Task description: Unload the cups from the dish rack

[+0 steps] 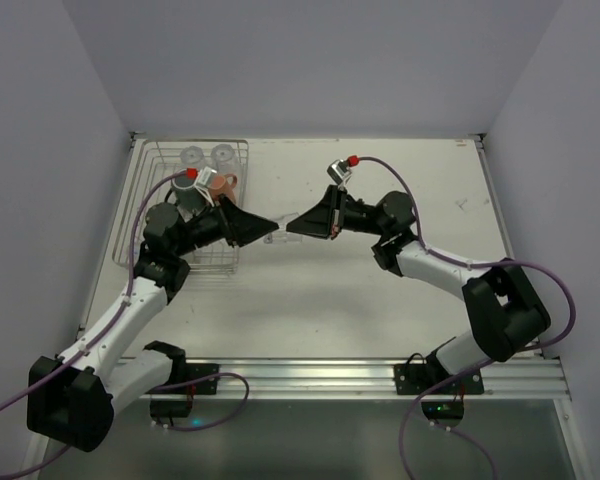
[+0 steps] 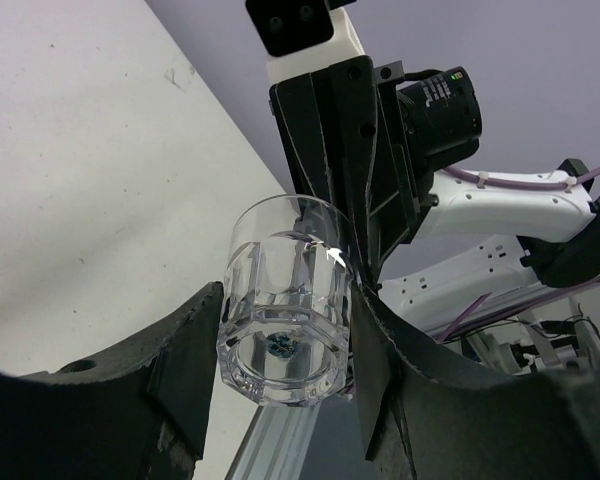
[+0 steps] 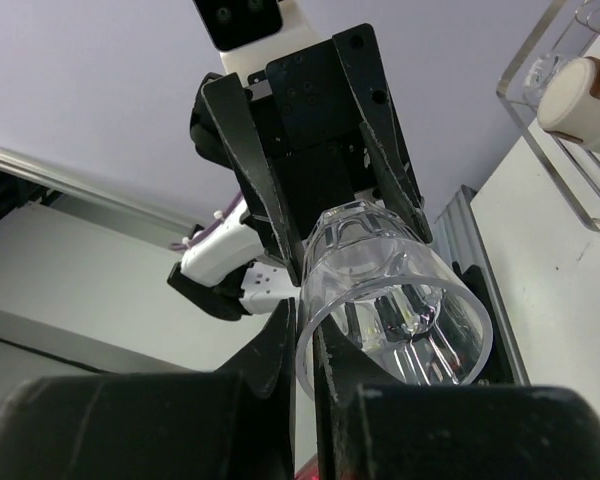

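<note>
A clear glass (image 1: 283,232) hangs in the air between my two grippers over the middle of the table. My left gripper (image 2: 285,350) is shut on its thick faceted base, one finger on each side. My right gripper (image 3: 306,340) is shut on its rim wall (image 3: 325,300), one finger inside the mouth and one outside. The dish rack (image 1: 242,160) stands at the far left, behind my left arm. In it I see two clear glasses (image 1: 193,156) and a salmon-pink mug (image 1: 223,183). My left arm hides part of the rack.
The right wrist view shows a corner of the rack (image 3: 525,70) with a pale cup (image 3: 580,90) in it. Grey walls enclose the table on three sides. An aluminium rail (image 1: 310,375) runs along the near edge.
</note>
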`<action>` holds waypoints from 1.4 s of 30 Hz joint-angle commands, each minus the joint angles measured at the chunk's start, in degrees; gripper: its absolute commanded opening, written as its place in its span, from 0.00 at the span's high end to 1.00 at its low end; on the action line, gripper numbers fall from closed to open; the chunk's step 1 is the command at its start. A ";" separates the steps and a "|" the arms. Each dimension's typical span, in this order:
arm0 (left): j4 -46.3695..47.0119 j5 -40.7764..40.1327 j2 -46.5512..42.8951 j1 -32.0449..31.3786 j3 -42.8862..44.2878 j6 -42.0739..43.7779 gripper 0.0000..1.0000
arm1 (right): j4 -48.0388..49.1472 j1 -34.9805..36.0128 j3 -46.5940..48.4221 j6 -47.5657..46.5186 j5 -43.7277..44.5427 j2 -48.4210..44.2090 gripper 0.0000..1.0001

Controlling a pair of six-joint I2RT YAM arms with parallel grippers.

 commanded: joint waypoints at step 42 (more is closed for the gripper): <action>-66.09 -66.06 9.50 10.09 24.51 30.39 0.00 | -96.51 -18.32 21.64 -58.18 70.60 12.58 1.00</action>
